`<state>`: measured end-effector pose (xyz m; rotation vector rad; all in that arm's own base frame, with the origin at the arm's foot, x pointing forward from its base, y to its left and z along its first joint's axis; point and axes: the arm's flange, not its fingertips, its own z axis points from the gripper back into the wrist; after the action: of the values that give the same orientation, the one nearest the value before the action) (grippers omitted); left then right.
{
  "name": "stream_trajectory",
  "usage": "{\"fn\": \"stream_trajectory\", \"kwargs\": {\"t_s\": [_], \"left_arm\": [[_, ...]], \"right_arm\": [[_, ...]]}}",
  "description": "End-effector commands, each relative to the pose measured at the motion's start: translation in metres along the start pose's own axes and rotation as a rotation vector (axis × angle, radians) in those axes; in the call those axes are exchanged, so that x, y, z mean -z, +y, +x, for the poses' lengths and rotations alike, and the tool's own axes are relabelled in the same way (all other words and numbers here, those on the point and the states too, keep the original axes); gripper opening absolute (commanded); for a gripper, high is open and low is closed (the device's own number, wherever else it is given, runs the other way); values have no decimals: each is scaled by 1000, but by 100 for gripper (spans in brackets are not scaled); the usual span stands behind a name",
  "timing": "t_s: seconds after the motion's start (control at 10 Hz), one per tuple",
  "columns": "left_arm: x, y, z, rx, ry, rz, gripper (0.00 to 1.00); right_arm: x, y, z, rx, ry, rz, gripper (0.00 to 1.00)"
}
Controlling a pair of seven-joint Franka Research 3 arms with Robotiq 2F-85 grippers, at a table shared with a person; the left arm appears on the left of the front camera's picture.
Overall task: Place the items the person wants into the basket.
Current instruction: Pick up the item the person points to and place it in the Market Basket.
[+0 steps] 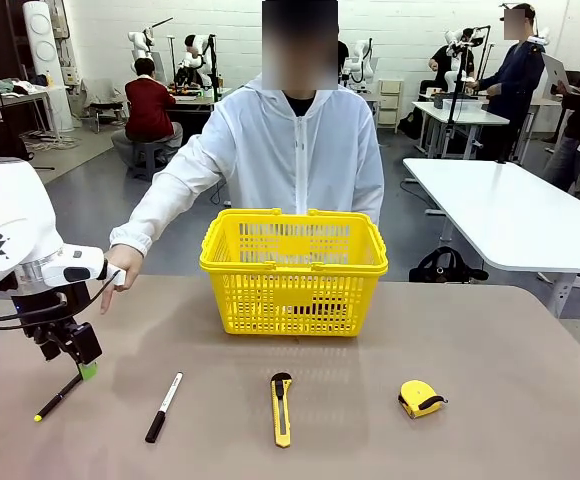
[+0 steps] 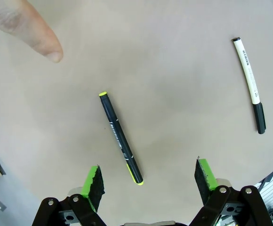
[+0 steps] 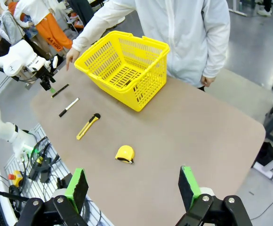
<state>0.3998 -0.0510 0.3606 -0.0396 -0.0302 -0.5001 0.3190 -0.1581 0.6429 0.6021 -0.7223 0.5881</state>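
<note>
Holds the left fingers [image 1: 83,352] spread wide and empty just above the desk [image 1: 370,440], with the slim black pen [image 2: 121,137] lying flat under the gap between them, touching neither. Shows the white marker [image 2: 249,84] out beyond one finger and the person's hand [image 1: 125,265] pointing down ahead of the tips. Holds the right fingers [image 3: 78,187] equally spread, gripping nothing, high up, with the tape measure [image 3: 125,154] ahead between them and the yellow basket [image 3: 146,89] farther on.
</note>
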Motion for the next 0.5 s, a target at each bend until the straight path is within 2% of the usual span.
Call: {"fn": "stream_trajectory", "kwargs": {"t_s": [0.0,0.4], "left_arm": [[17,5,1,-22,-24,57,100],[39,14,5,-79,6,72,100]], "right_arm": [[1,0,-1,-2,-5,3,100],[1,0,-1,-2,-5,3,100]]}}
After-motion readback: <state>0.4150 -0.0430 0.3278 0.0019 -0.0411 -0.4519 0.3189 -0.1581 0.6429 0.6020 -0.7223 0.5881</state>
